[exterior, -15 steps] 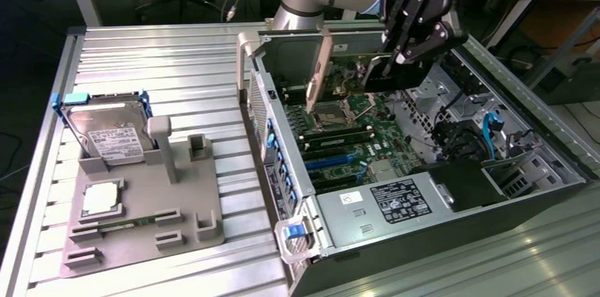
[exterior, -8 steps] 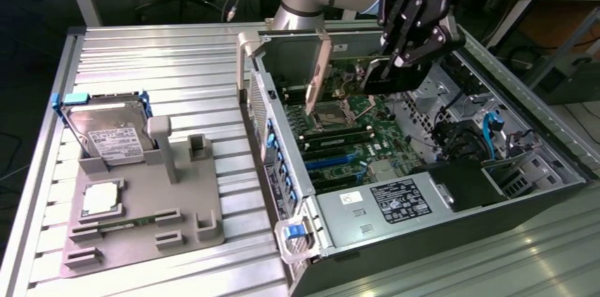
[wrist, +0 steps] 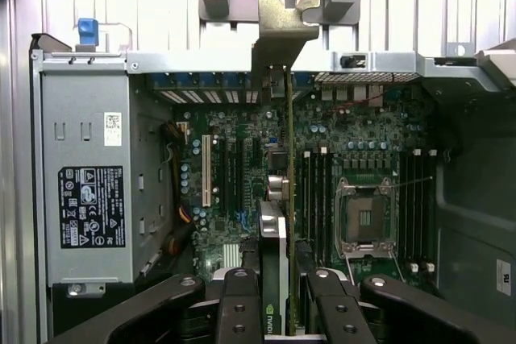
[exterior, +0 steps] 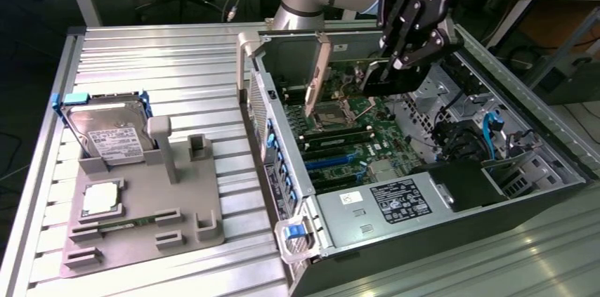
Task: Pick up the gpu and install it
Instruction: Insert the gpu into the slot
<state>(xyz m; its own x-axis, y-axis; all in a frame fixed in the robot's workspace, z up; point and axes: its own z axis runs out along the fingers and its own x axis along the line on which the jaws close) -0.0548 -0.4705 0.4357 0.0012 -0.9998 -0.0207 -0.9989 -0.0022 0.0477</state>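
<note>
Quick update from us: the gripper (exterior: 401, 65) is above the open PC case (exterior: 258, 100), at about 1 o'clock in the exterior view. Its fingers are pinched on the gpu (exterior: 380, 86), which stands on edge over the motherboard (exterior: 375, 146). The card's silver bracket (exterior: 320, 76) sits by the case's rear wall, roughly 9 o'clock from the gripper.

On the wrist camera we're looking at the gpu (wrist: 274, 247) edge-on, clamped between the two black fingers (wrist: 240, 304). The bracket (wrist: 286, 26) is still above the slot rail. The CPU socket (wrist: 364, 219) is near one face of the card and the power supply (wrist: 89, 199) is well off on the other side. The card isn't seated in a slot yet.

Over at 9 o'clock in the exterior view, the hard drive (exterior: 108, 132) stands upright in the grey fixture (exterior: 187, 213), with a CPU chip (exterior: 101, 200) lying flat just beside it.
</note>
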